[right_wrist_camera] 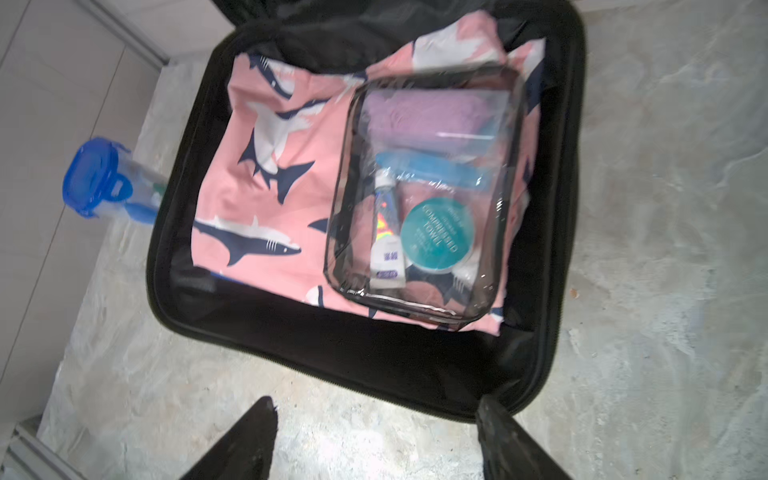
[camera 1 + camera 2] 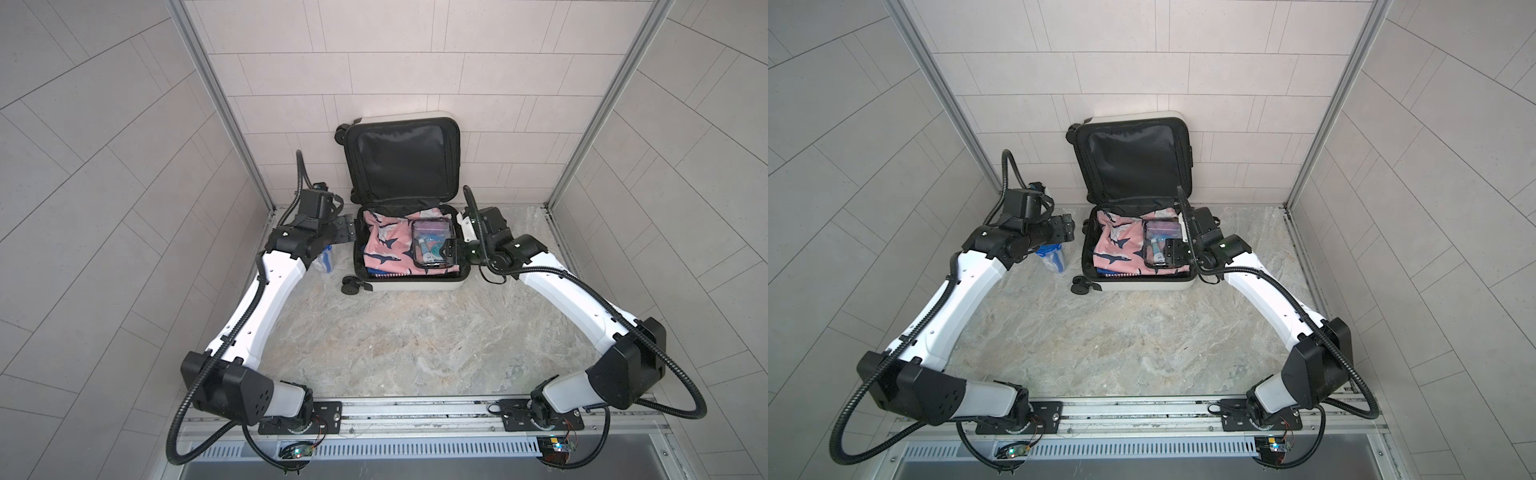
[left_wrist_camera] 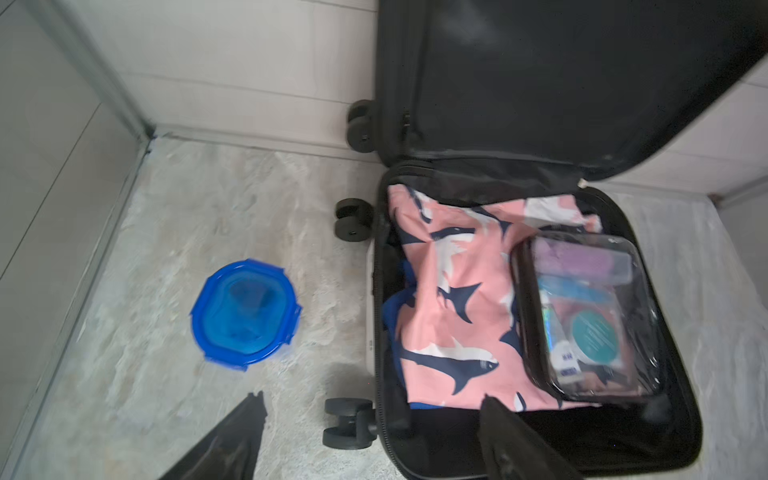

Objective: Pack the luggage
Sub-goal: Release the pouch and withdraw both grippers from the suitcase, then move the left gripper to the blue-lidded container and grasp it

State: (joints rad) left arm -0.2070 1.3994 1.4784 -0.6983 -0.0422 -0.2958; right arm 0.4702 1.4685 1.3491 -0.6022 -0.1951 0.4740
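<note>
Marble table (image 2: 395, 340), back edge: my left gripper (image 3: 374, 397) and right gripper (image 1: 376, 399) hang spread, empty, either side of the luggage (image 2: 415, 286), lid (image 2: 401, 162) leaned on the wall (image 2: 395, 83) to keep it open

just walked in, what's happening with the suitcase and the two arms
Two robot arms are packing the luggage, open on the table with its lid against the back wall. A pink shark-print cloth lies inside with a clear toiletry pouch on top. The left gripper is beside the case's left edge, the right gripper at its right edge by the pouch; both are open and empty. A blue-lidded container sits outside, on the table.
</note>
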